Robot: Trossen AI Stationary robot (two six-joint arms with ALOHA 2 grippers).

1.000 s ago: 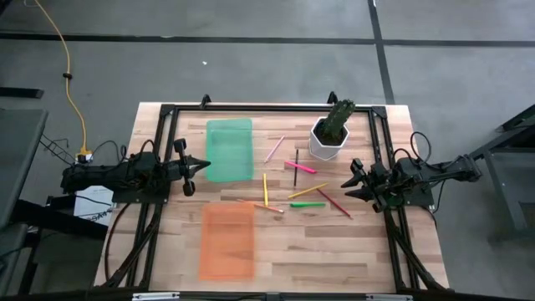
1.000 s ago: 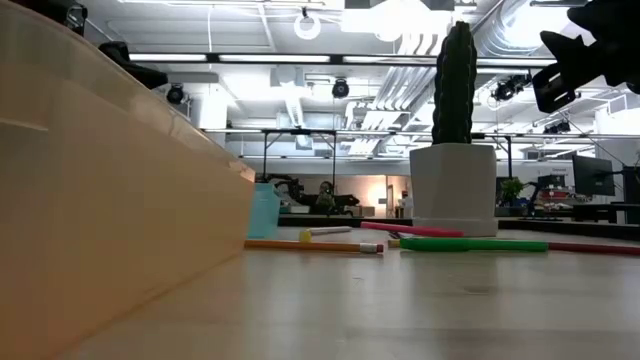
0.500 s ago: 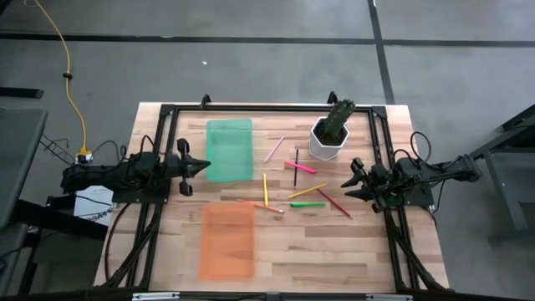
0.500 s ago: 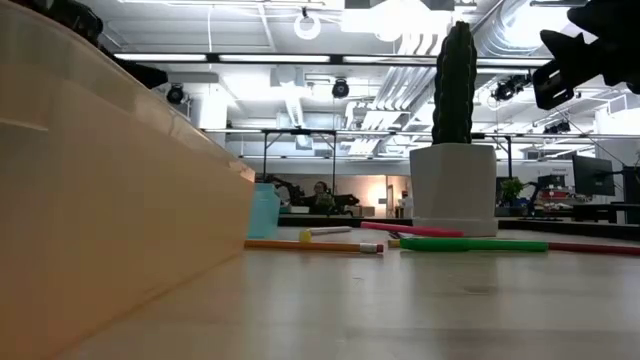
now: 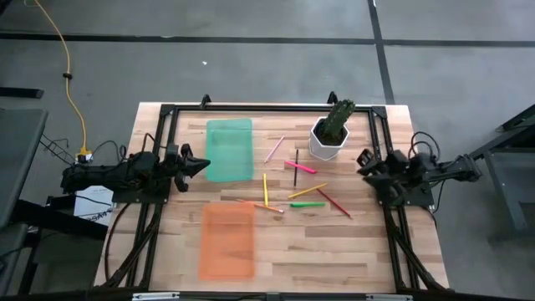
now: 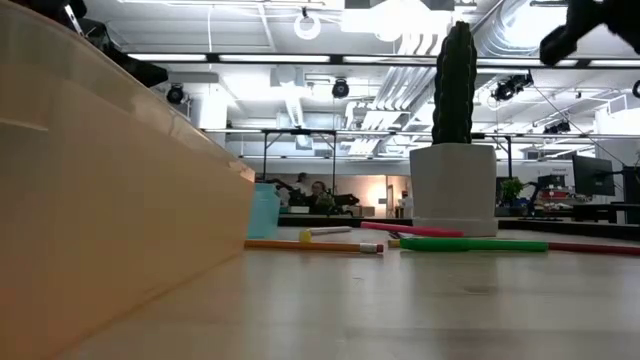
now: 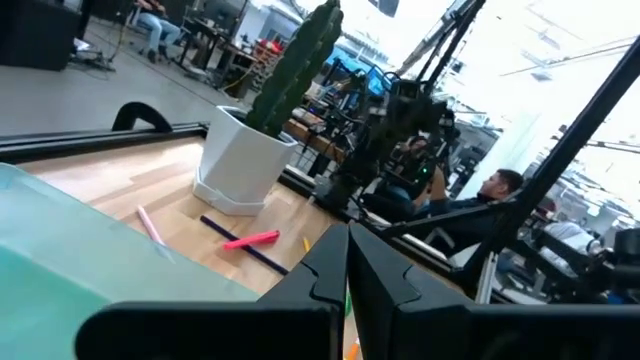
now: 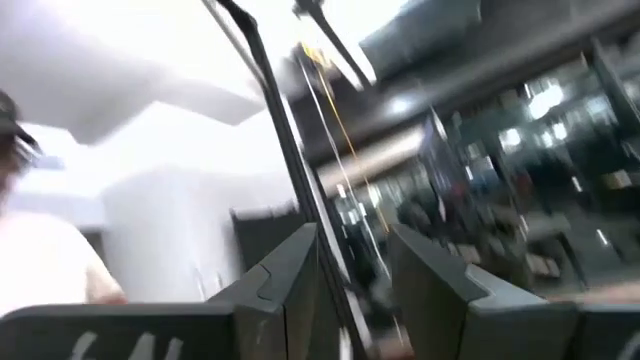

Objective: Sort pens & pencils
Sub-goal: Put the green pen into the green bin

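The pens and pencils lie scattered flat on the wooden table's middle. Among them are a magenta pen (image 5: 300,167), a green pen (image 5: 308,204), a pale pink pen (image 5: 274,149), a dark pencil (image 5: 296,156), a red pencil (image 5: 333,202) and an orange pencil (image 5: 261,206). My left gripper (image 5: 201,165) hovers shut at the table's left side, beside the green tray (image 5: 229,150), pointing level toward the sticks. My right gripper (image 5: 365,161) stands open at the right side, tipped upward with nothing between its fingers (image 8: 290,275).
A white pot with a cactus (image 5: 328,134) stands at the far right of the sticks. An orange tray (image 5: 227,241) lies near the front left. A dark frame (image 5: 251,108) runs round the table's edges. People sit in the room beyond (image 7: 495,195).
My left gripper has rolled about its own pointing line without leaving its place, and stays shut. My right gripper has tipped its fingers upward and risen a little, its tips drawing back toward the table's right edge. The pens and pencils have not moved.
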